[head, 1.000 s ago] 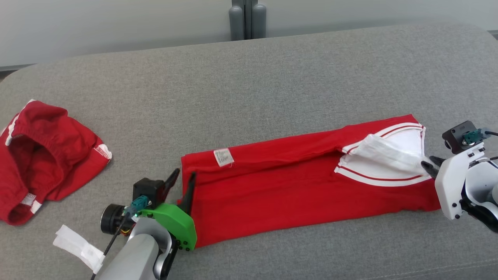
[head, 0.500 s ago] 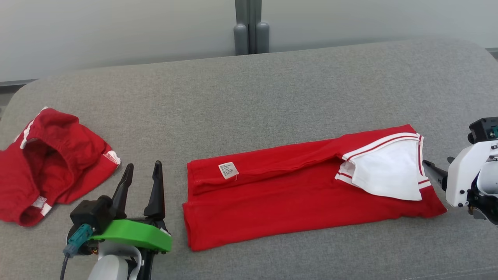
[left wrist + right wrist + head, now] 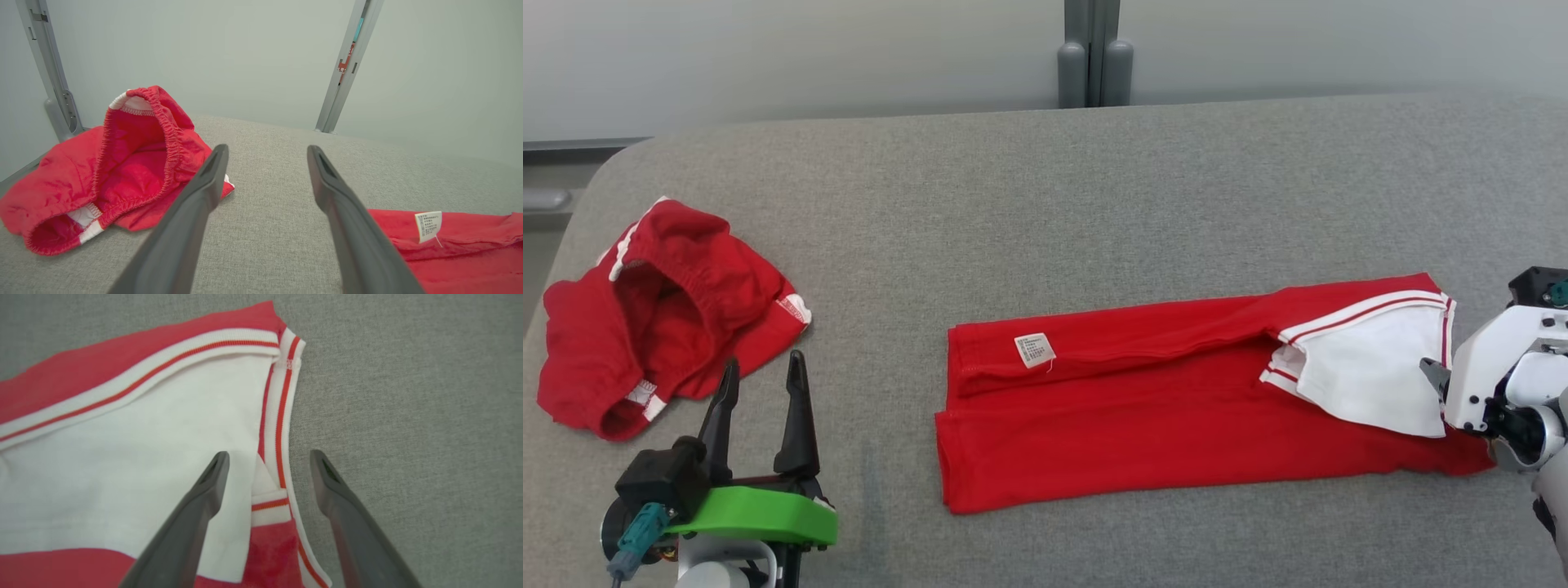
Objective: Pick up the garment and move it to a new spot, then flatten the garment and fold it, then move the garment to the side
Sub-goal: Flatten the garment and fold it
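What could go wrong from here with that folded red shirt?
1. The right gripper stands open over the collar end of the folded red shirt. If it pinches only the loose white flap, the layers may slide apart when lifted.
2. The left gripper, also open, is off the shirt and close to the crumpled red shorts. A sideways move that way could snag or bump them.

Grey fabric-covered desk (image 3: 1045,204)
A folded red garment (image 3: 1160,433) lies near right; crumpled red shorts (image 3: 645,318) lie far left.
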Motion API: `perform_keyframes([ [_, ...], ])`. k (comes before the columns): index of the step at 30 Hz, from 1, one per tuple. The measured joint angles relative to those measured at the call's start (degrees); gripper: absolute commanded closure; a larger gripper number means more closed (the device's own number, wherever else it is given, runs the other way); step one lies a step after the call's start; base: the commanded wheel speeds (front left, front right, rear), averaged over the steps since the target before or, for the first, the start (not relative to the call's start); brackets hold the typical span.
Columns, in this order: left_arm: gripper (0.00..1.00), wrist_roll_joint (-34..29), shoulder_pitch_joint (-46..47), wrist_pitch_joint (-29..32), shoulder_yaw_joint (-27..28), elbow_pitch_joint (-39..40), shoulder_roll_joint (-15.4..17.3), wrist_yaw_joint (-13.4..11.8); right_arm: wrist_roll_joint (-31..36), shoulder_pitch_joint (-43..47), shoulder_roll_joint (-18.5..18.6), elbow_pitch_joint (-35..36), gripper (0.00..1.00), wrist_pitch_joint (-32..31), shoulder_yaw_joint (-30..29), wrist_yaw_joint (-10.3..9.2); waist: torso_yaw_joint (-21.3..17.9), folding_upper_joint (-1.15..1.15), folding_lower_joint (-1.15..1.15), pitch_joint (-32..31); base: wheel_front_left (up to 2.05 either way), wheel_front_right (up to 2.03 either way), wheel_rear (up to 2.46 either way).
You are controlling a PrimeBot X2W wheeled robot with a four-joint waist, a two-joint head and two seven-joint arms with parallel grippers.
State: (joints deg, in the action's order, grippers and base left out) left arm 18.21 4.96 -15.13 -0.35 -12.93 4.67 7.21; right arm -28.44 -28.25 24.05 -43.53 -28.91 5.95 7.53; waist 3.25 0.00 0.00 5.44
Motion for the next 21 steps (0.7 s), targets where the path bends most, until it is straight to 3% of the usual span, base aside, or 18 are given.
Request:
perform_keyframes([
  [9,0.0,-0.2,0.7,0.0,-1.5,-1.6,0.0,0.1,9.7,-3.9,-3.6,-8.1,0.0,0.4,-6.9,0.0,2.2,0.0,0.0,2.6,0.0,0.0,0.0],
  [15,0.0,0.0,1.1,0.0,-1.7,-1.9,0.0,0.1,12.3,-4.7,-4.8,-10.7,0.02,-0.3,-9.9,0.01,3.3,0.0,0.0,3.5,0.0,0.0,0.0],
  [17,0.0,0.1,1.1,0.0,-1.7,-2.0,0.1,0.1,12.6,-4.7,-5.0,-10.8,1.0,-0.5,-10.1,0.01,3.3,0.0,0.0,3.4,0.0,0.0,0.0],
  [21,0.0,0.2,1.3,0.0,-1.2,-2.2,0.5,0.1,15.2,-4.4,-4.7,-10.0,1.0,3.3,-12.4,0.1,2.8,0.0,0.0,2.9,0.0,0.0,0.0],
])
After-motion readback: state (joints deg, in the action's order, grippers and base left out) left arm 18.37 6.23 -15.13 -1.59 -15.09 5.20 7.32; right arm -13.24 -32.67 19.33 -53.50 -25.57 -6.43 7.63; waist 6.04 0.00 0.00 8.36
